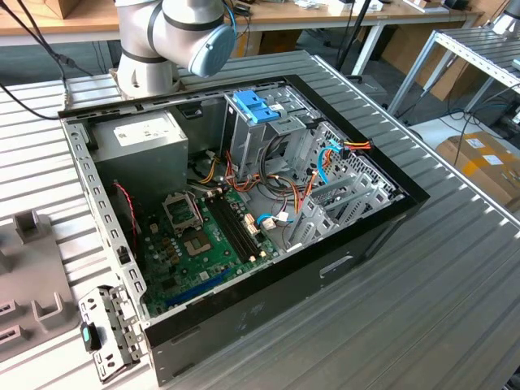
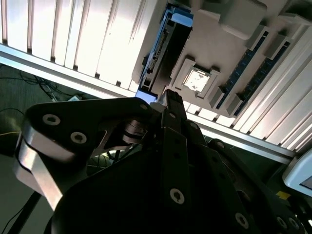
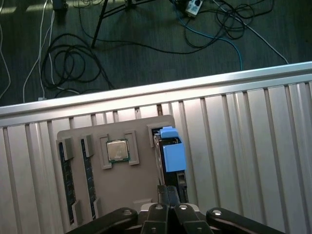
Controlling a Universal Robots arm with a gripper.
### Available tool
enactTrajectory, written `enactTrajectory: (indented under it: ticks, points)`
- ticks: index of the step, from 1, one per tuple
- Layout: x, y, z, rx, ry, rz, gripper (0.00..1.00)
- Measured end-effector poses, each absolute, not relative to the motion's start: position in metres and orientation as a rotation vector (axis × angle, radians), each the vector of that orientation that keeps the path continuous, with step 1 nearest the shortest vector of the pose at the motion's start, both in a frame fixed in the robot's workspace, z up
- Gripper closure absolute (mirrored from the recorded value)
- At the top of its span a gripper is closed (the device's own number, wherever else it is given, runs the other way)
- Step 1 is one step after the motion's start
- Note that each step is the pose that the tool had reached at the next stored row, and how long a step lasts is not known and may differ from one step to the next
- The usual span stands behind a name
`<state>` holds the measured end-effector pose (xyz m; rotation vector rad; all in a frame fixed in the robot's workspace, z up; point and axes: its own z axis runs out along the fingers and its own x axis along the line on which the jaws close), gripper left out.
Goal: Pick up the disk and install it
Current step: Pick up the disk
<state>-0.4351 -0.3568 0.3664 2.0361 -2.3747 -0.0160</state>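
— Where's the disk (image 3: pixel 171 153)?
— On its edge in the grey tray (image 3: pixel 126 180), which lies at nine o'clock from the computer (image 1: pixel 244 325) in the exterior view.
— The gripper (image 3: pixel 168 191)?
— Near the disk, fingers pressed together, holding nothing.

Bright light glares white off the desk (image 2: pixel 87 34) slats beyond the end effector (image 2: pixel 168 100), itself dark, shadowed.

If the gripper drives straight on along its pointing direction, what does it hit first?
Probably the disk, standing on edge in the grey tray; the gripper lines up with its blue upper edge. Gap unclear.
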Motion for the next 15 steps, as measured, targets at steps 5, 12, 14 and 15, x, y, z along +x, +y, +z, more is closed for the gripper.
enactTrajectory:
  ticks: [5, 12, 14, 15]
  points:
    - [-0.4349, -0.3568, 0.3664, 2.036, -2.375, -0.016, 0.89]
    - [-0.4333, -0.3568, 0.3664, 2.036, -2.375, -0.016, 0.89]
    - [-0.4332, -0.3568, 0.3664, 2.036, -2.375, -0.016, 0.89]
    - [-0.4332, -0.3568, 0.3664, 2.036, -2.375, -0.016, 0.89]
